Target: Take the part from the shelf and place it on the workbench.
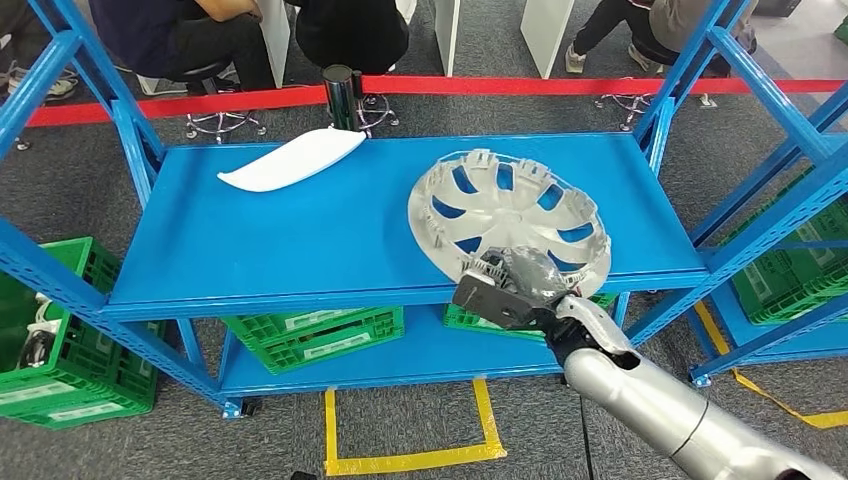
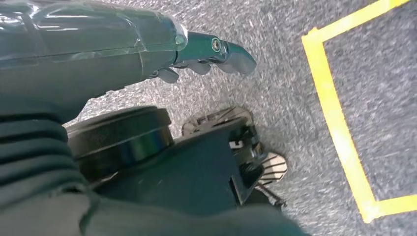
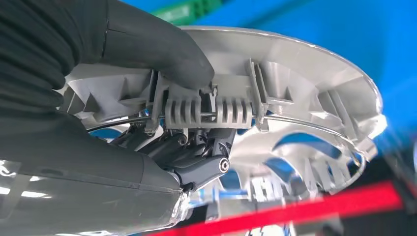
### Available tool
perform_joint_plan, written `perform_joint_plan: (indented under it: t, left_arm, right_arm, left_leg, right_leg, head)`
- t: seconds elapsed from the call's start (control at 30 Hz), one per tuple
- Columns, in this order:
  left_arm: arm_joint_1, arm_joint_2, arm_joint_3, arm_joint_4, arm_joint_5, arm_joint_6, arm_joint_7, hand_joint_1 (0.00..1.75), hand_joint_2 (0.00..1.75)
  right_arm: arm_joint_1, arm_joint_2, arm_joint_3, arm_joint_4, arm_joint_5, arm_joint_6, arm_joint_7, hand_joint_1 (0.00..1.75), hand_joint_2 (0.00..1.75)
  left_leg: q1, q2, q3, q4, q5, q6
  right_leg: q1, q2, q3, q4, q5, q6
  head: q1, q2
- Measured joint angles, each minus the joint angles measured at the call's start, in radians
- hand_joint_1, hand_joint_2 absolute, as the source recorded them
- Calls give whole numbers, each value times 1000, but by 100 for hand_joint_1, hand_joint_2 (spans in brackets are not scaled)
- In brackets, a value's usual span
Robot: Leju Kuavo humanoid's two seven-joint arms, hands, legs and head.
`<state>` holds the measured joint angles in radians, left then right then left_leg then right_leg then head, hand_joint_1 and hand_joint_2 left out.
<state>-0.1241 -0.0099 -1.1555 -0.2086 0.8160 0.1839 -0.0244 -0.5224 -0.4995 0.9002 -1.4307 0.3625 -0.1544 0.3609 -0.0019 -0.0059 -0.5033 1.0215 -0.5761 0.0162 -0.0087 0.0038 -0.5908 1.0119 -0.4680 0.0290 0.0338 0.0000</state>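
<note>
- Wheel cover (image 1: 510,215), silver, spoked, inner side up: sits on the right part of the blue shelf (image 1: 330,240), near edge over or just past the shelf's front lip, looks slightly tilted.
- Right hand (image 1: 510,285) has it by the near rim. In the right wrist view the thumb (image 3: 162,54) presses on the outside of the rim and the dark fingers (image 3: 196,162) hook under the ribbed clip section of the wheel cover (image 3: 295,98). So: clamped on the rim, a pinch grip at one edge only.
- Judgement: step in hand is the lift-off from the shelf; placing hasn't started, no table in view.
- To do it well: lift the near edge first, then pull toward the robot and up, keep the cover roughly level. An edge grip on a wide disc means a long lever, so the far side will want to droop; move slowly, no wrist snaps.
- Watch the blue upright (image 1: 690,60) at right and the shelf lip while drawing it out; the rim clips could snag.
- Left hand (image 2: 206,54) hangs over grey carpet near yellow floor tape (image 2: 339,123), fingers curled in, nothing in them. Could support the far rim once the cover is off the shelf.
- Also on the shelf: a white curved panel (image 1: 295,160) far left, well apart from the cover. Green crates (image 1: 320,335) on the lower level. People seated behind a red barrier tape (image 1: 600,86).
</note>
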Motion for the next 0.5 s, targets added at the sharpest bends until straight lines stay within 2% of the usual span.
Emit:
perform_joint_plan:
  t: [0.3, 0.5]
  left_arm:
    - [0, 1, 0, 0, 5, 8, 35, 0, 175]
    - [0, 1, 0, 0, 5, 10, 39, 0, 175]
  right_arm:
    - [129, -4, -182, -140, 23, -233, -83, 175, 175]
    - [160, -2, -224, -181, 15, -283, -110, 175, 175]
  left_leg:
    - [0, 0, -1, 0, 0, 0]
    - [0, 0, -1, 0, 0, 0]
  right_leg:
    - [0, -1, 0, -1, 0, 0]
    - [0, -1, 0, -1, 0, 0]
  head:
    - [0, 0]
    - [1, 0]
